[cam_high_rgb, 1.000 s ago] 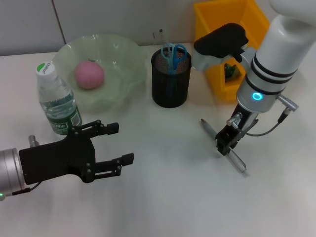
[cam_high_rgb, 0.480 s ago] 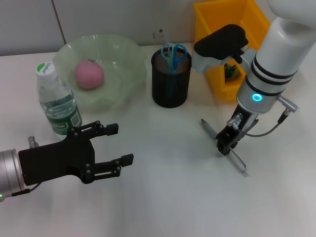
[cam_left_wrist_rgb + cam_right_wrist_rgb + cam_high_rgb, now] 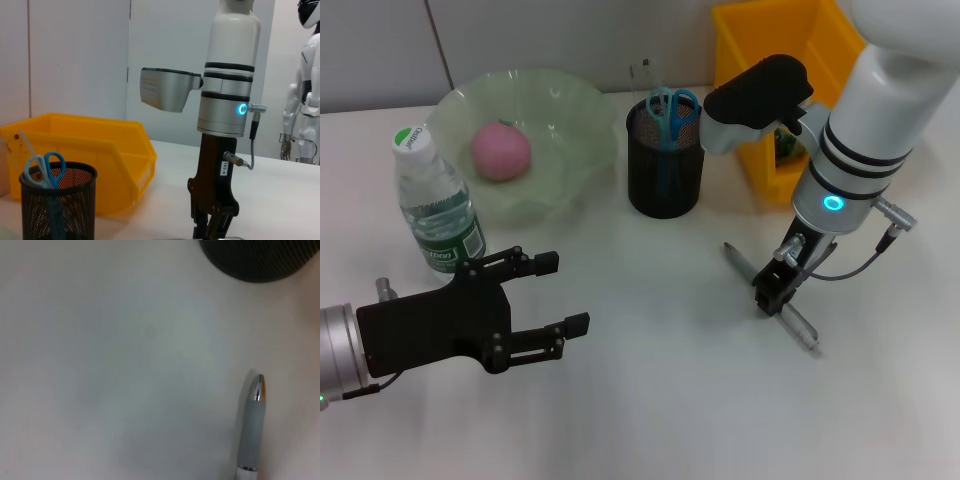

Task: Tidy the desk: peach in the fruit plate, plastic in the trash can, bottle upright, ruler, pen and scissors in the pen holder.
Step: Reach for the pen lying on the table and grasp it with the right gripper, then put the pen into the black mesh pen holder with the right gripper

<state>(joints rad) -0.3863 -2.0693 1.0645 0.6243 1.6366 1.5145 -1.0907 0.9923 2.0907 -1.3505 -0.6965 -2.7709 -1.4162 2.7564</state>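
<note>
A grey pen (image 3: 800, 325) lies on the white desk, and its tip (image 3: 256, 385) shows in the right wrist view. My right gripper (image 3: 770, 293) stands down on the pen's middle, its narrow fingers (image 3: 221, 222) part open around it. The black mesh pen holder (image 3: 665, 165) holds blue-handled scissors (image 3: 672, 105) and a clear ruler (image 3: 647, 75). A pink peach (image 3: 500, 150) rests in the green fruit plate (image 3: 565, 110). The bottle (image 3: 435, 205) stands upright. My left gripper (image 3: 545, 295) hovers open at the front left, holding nothing.
A yellow bin (image 3: 750, 30) stands at the back right, behind the right arm, with a small green piece (image 3: 785, 147) inside it. The pen holder (image 3: 57, 207) and the bin (image 3: 110, 150) also show in the left wrist view.
My right arm has shifted slightly to the left, staying low at the pen. The pen lies in nearly the same spot. The left arm has barely moved.
</note>
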